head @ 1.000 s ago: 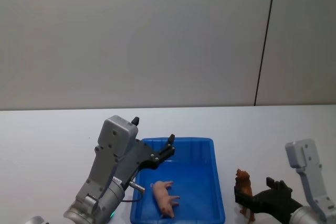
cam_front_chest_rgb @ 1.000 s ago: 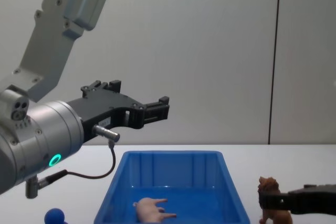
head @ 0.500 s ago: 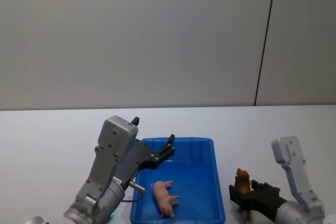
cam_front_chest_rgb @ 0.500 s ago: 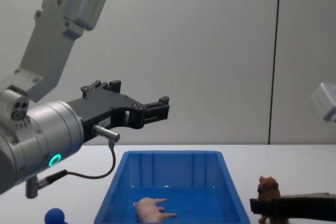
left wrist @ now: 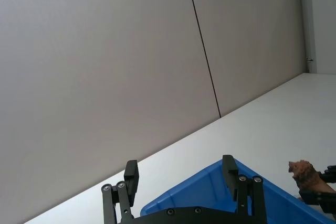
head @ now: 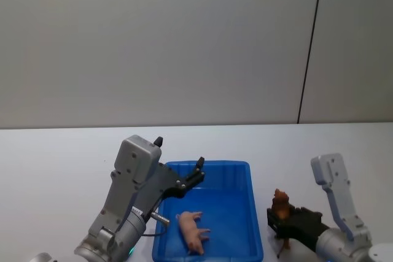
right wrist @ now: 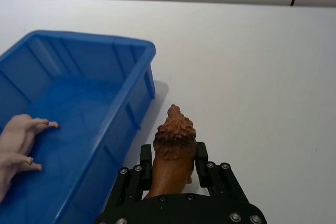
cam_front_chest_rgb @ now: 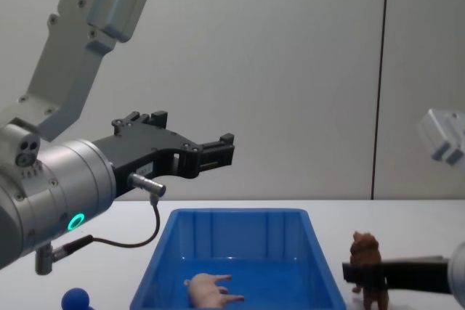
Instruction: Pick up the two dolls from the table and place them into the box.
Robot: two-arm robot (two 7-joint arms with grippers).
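**Right gripper** (right wrist: 174, 153): low at the table's near right, just outside the box. Fingers (right wrist: 146, 155) pressed against both flanks of the lion (right wrist: 175, 129), which is clamped between them. The lion is upright, head clear above the jaws and facing away from the robot. Whether its feet are off the table (right wrist: 252, 77) cannot be told.

**Left gripper** (left wrist: 180, 169): raised over the box's near left side, jaws spread, nothing between them. Idle.

**Box** (head: 209, 164): blue bin at table centre, between the two arms. Its right wall stands just beside the lion, apart from it.

**Pig** (head: 191, 230): lying on its side on the box floor, toward the near end, legs pointing right. Well apart from both grippers.

**Progress**: by judgement, one doll of two is delivered and the second is in the grasp phase.
- Done: the pig is in the box, and the lion is secured in the right gripper.
- Left: raise the lion above the rim, carry it left over the wall, release it inside, and withdraw.
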